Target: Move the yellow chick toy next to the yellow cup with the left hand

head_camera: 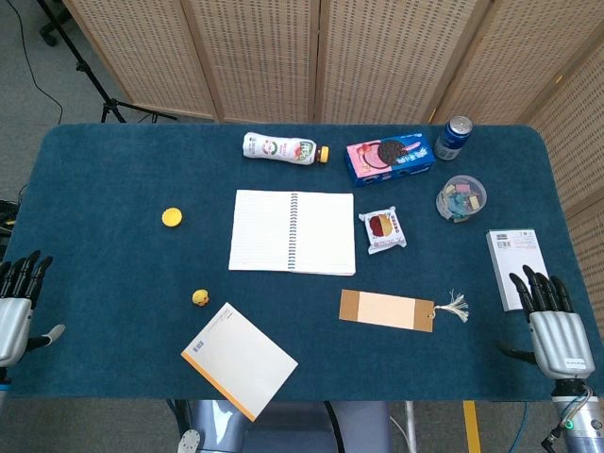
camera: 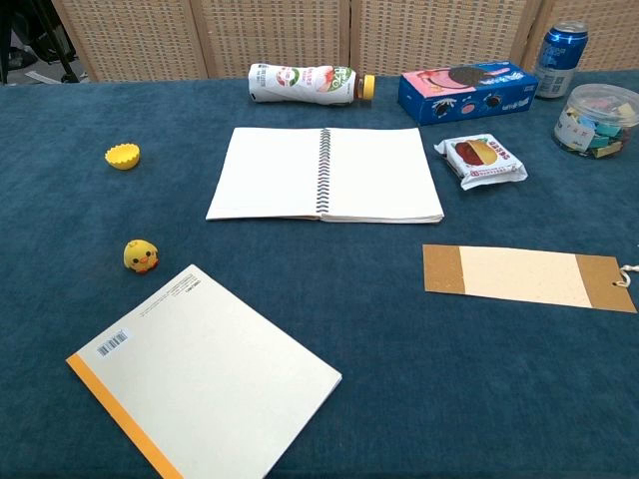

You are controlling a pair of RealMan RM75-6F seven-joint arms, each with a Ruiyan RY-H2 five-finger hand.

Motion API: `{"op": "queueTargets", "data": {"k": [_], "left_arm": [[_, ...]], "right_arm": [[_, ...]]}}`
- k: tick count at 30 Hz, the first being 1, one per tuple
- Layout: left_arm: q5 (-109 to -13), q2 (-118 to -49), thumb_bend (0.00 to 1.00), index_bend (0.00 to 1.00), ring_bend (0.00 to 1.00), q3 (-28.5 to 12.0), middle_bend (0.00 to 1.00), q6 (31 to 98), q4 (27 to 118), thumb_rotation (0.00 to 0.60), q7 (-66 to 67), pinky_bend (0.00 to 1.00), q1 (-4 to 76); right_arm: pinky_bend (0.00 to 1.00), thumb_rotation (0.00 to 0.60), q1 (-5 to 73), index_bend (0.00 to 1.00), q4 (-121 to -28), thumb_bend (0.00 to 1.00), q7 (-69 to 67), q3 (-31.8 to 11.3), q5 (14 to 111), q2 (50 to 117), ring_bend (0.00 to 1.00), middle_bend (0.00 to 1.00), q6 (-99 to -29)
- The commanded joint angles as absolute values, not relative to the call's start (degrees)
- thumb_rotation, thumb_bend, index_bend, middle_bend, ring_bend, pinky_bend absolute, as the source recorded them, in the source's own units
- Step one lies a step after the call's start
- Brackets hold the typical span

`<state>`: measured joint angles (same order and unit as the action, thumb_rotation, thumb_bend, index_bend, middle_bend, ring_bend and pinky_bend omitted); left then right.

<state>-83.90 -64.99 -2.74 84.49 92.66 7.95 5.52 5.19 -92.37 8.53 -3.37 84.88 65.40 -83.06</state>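
The task is not yet begun: the left hand (head_camera: 19, 304) hovers above the bench (head_camera: 113, 198) edge, fingers spread and holding nothing, well apart from the yellow chick toy (camera: 141, 255). The small, rounded, smooth chick sits just beyond the orange-edged notepad (camera: 205, 374). Farther beyond the notepad stands the yellow cup (camera: 123, 156), shallow with a scalloped rim; pickup and transfer remain.

One yellow chick toy (head_camera: 200, 298) and one yellow cup (head_camera: 172, 217) sit left of one open spiral notebook (head_camera: 293, 232). Around that notebook: one orange-edged pad (head_camera: 239, 360), one bottle (head_camera: 283, 149), one cookie box (head_camera: 389, 158), one snack packet (head_camera: 383, 230), one can (head_camera: 455, 138), one clear tub (head_camera: 461, 197), one tasselled bookmark (head_camera: 388, 310), one white box (head_camera: 515, 267). Two hands: left hand (head_camera: 17, 307), right hand (head_camera: 555, 326).
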Motion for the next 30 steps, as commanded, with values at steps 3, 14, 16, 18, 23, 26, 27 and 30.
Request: {"op": "queueTargets", "data": {"k": [3, 14, 16, 18, 23, 26, 27, 30], "left_arm": [[-83.7, -65.1, 0.07, 0.00, 0.02, -2.7, 0.00, 84.3, 92.6, 0.600, 8.0, 0.00, 5.6], [-83.5, -65.1, 0.07, 0.00, 0.02, -2.7, 0.00, 83.5, 92.5, 0.600, 8.1, 0.00, 5.9], [-83.5, -65.0, 0.07, 0.00, 0.02, -2.7, 0.00, 83.4, 92.5, 0.600, 8.1, 0.00, 5.9], [-83.6, -65.0, 0.07, 0.00, 0.02, -2.6, 0.00, 83.4, 92.7, 0.600, 7.9, 0.00, 5.9], [-83.7, -64.9, 0.07, 0.00, 0.02, -2.4, 0.00, 83.4, 93.0, 0.600, 8.1, 0.00, 5.9], [-83.8, -64.9, 0.07, 0.00, 0.02, -2.4, 0.00, 83.6, 93.2, 0.600, 8.4, 0.00, 5.8], [-83.8, -64.9, 0.07, 0.00, 0.02, -2.4, 0.00, 83.7, 93.2, 0.600, 8.4, 0.00, 5.8], [-83.8, -64.9, 0.07, 0.00, 0.02, -2.4, 0.00, 83.7, 93.2, 0.600, 8.4, 0.00, 5.8]], "right_arm": [[0.00, 0.600, 5.2, 0.03, -92.3, 0.00, 8.5, -3.3, 84.8, 65.4, 0.00, 0.00, -83.0], [0.00, 0.600, 5.3, 0.03, -92.3, 0.00, 8.8, -3.5, 84.7, 65.5, 0.00, 0.00, -83.1], [0.00, 0.600, 5.3, 0.03, -92.3, 0.00, 8.9, -3.6, 84.5, 65.5, 0.00, 0.00, -83.0], [0.00, 0.600, 5.3, 0.03, -92.3, 0.00, 9.0, -3.5, 84.7, 65.6, 0.00, 0.00, -83.1], [0.00, 0.600, 5.2, 0.03, -92.2, 0.00, 8.9, -3.4, 84.9, 65.6, 0.00, 0.00, -83.3], [0.00, 0.600, 5.0, 0.03, -92.3, 0.00, 8.7, -3.5, 85.0, 65.5, 0.00, 0.00, -83.7], [0.00, 0.600, 5.0, 0.03, -92.3, 0.00, 8.6, -3.5, 85.1, 65.5, 0.00, 0.00, -83.8], [0.00, 0.600, 5.0, 0.03, -92.3, 0.00, 8.7, -3.4, 85.3, 65.5, 0.00, 0.00, -84.0]]}}
